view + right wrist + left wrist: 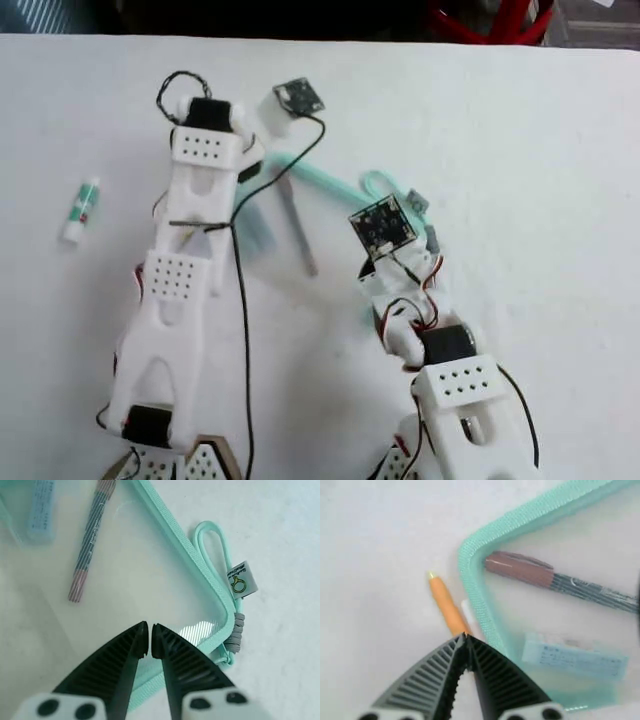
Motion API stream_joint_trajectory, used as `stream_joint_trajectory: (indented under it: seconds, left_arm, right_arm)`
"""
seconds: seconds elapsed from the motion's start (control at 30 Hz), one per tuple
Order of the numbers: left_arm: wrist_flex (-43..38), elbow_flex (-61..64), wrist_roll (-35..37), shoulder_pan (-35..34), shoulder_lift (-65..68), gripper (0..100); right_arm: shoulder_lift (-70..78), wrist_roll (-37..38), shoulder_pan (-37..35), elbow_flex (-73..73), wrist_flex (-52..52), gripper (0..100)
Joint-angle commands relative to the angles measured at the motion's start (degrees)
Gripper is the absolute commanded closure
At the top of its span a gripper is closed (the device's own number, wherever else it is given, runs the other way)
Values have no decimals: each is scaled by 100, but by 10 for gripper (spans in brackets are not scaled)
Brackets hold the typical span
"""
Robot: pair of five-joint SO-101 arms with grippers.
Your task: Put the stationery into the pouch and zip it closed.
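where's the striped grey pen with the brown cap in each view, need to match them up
High view: the striped grey pen with the brown cap lies mid-table, between the two arms.
Left wrist view: it is inside the clear pouch, near the zip's corner.
Right wrist view: it lies beside the pale blue eraser.
Shared landmark: the pouch's mint-green zip edge.

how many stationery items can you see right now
4: a striped pen and a blue eraser inside the pouch, an orange pen beside its corner, a glue stick apart from the rest; more may be hidden.
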Motion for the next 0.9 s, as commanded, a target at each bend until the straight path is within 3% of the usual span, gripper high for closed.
stream_joint_trajectory:
  seconds: [0.0, 0.4, 0.77, 0.87]
  left_arm:
    - [18, 624, 325, 136, -884, 977]
    - [-53, 3991, 343, 233, -3495, 976]
    - [-818, 6242, 387, 356, -5279, 976]
    - [-1319, 6998, 853, 338, -5991, 976]
  right_arm:
    - [-40, -44, 66, -193, -40, 971]
    - [-40, -44, 251, -220, -75, 971]
    - [-40, -44, 251, -220, -75, 971]
    - [-40, -44, 251, -220, -66, 971]
